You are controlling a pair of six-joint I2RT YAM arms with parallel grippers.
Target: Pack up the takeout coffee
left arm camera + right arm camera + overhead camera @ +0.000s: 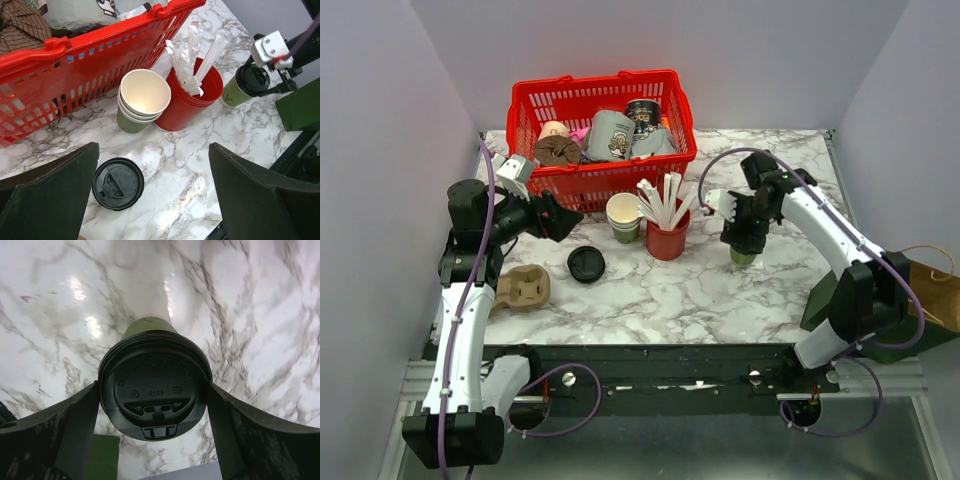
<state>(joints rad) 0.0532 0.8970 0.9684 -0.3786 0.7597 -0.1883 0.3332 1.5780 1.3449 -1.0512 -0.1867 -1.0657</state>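
**Desk:** Where is the takeout coffee (744,257)?

**Photographer:** Upright just above the marble counter (720,300), at 3 o'clock from the red cup of white sticks (667,238). It is well apart from the red basket (600,100), which sits at the counter's 12 o'clock side. Its black lid (152,390) is seated on the olive-green cup.

**Desk:** And the right end effector (748,238)?

**Photographer:** Grasping the coffee. In the wrist view one finger meets the lid's rim at 9 o'clock and the other at 3 o'clock. The cup hangs between them above the marble.

**Desk:** The left one?

**Photographer:** The left end effector (155,200) is released, fingers spread wide with nothing between them. It hangs above the counter at 9 o'clock from the stack of lidless green cups (623,215). A loose black lid (118,183) lies flat on the marble below it, at 7 o'clock from that stack.

**Desk:** What else is in the frame?

**Photographer:** The stack stands just beside the red cup, on its 9 o'clock side. A cardboard cup carrier (523,288) lies at 9 o'clock from the loose lid, near the counter's left edge. In the basket, a grey printed cup (612,135) lies tilted among other packaging.
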